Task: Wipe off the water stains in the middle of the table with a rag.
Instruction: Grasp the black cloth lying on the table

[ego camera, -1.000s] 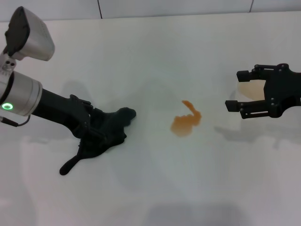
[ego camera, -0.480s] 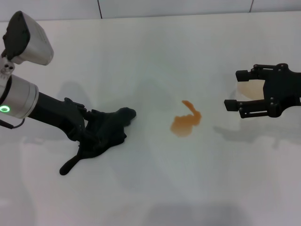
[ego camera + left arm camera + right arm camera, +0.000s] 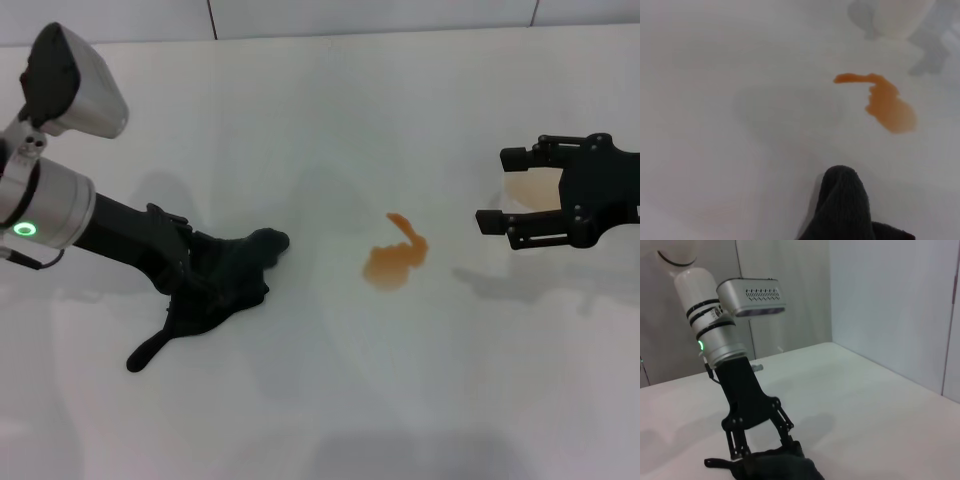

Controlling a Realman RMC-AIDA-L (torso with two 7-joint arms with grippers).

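Observation:
The dark green-black rag point(image 3: 225, 285) lies on the white table point(image 3: 350, 120) at the left, its narrow tail point(image 3: 145, 352) pointing toward me. My left gripper point(image 3: 212, 282) is down on the rag. In the right wrist view its fingers point(image 3: 733, 450) stand spread apart with the rag point(image 3: 775, 467) between them. The orange-brown water stains point(image 3: 395, 260) lie mid-table, to the right of the rag and apart from it. They also show in the left wrist view point(image 3: 885, 102) beyond the rag's rounded end point(image 3: 842, 205). My right gripper point(image 3: 499, 190) hangs open and empty at the right.
A white paper cup point(image 3: 527, 190) stands at the right, just behind my right gripper's fingers. Bare table lies between the rag and the stains. A wall line runs along the table's far edge point(image 3: 300, 36).
My left arm has come down a little. The rag, the stains and the right gripper have not moved.

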